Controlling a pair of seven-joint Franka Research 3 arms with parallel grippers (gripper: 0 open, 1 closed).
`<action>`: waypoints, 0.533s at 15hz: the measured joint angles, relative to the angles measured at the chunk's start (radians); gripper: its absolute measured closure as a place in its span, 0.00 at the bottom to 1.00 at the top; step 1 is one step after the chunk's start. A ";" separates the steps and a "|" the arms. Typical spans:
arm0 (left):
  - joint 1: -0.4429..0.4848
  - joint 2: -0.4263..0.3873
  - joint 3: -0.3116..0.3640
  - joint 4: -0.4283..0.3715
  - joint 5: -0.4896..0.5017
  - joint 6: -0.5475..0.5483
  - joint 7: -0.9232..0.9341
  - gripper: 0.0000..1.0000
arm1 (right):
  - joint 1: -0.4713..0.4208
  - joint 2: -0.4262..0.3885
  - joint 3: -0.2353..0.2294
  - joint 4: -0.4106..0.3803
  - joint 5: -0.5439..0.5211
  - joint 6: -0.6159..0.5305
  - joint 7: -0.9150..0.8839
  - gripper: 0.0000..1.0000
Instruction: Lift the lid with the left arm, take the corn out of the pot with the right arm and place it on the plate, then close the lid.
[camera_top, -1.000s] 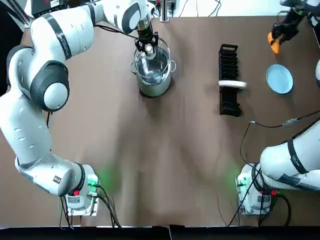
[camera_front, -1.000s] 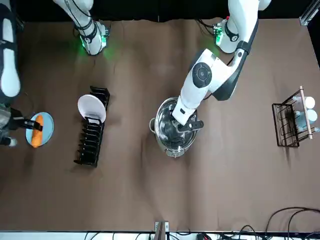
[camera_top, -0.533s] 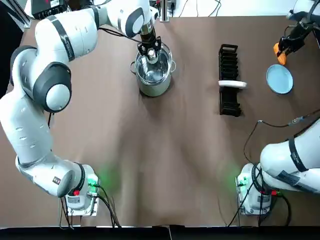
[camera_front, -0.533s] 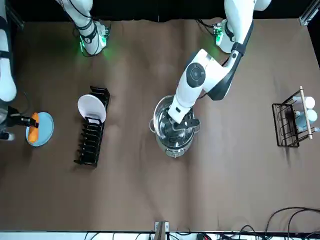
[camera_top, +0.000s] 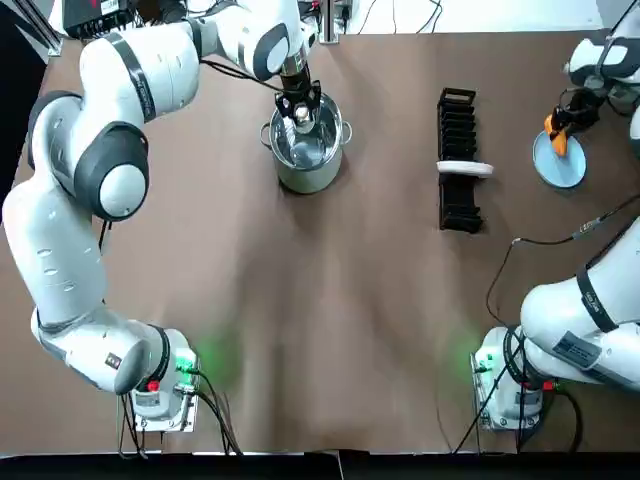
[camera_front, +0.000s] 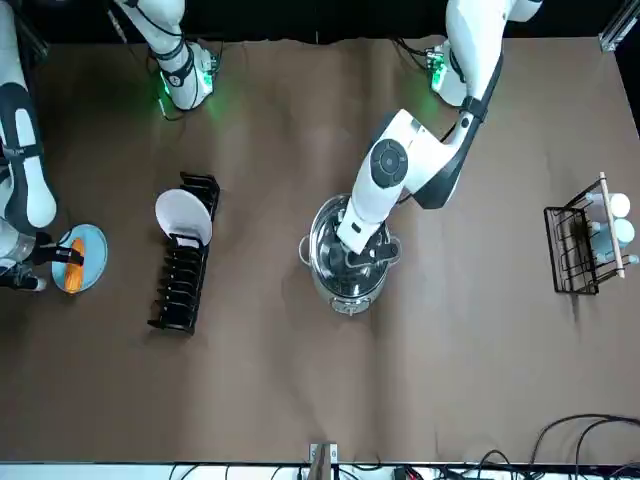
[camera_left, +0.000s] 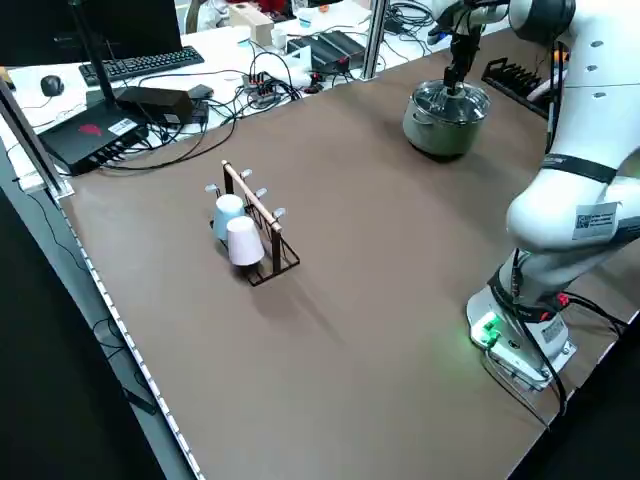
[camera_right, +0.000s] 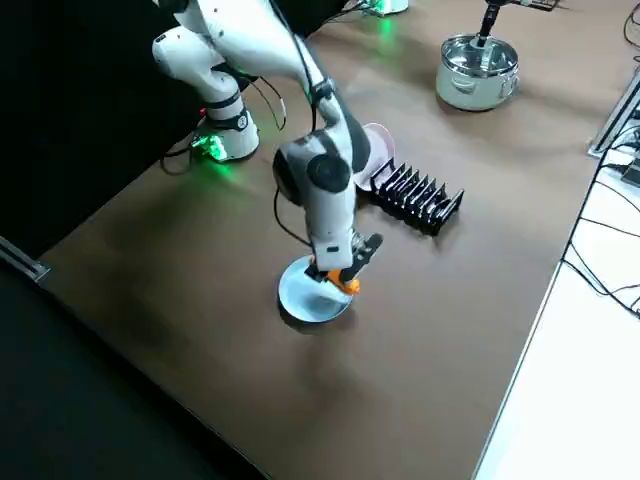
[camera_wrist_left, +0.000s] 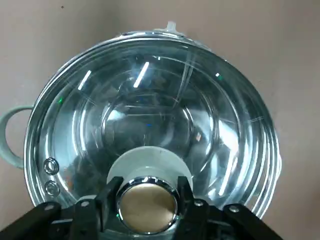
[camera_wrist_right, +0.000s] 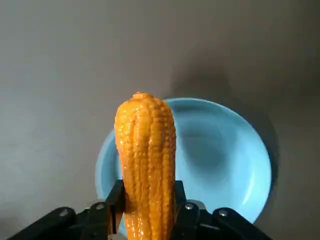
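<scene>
Brown table with a pot, two racks and a plate

The table (camera_top: 330, 300) carries a steel pot (camera_top: 305, 178) on its far half, slightly to the robot's left of centre. A black dish rack (camera_top: 458, 205) stands on the right of the pot with one white dish (camera_top: 465, 168) in it. A blue plate (camera_top: 565, 172) lies near the right edge. A wire cup rack (camera_front: 580, 250) holding cups (camera_front: 612, 232) stands far to the left. Two arm bases (camera_top: 160, 395) sit at the near edge, and a thin cable (camera_top: 545, 245) trails across the right side.
</scene>
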 joint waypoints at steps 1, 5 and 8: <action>-0.001 0.000 0.000 0.000 0.001 0.000 0.000 0.49 | -0.017 0.012 0.000 0.000 -0.004 0.015 -0.024 0.57; -0.003 0.004 0.000 0.002 0.005 0.000 0.000 0.49 | -0.064 0.031 0.000 0.001 -0.004 0.029 -0.095 0.57; -0.008 0.006 0.000 0.003 0.020 0.000 -0.002 0.49 | -0.065 0.041 0.004 0.001 -0.004 0.031 -0.099 0.57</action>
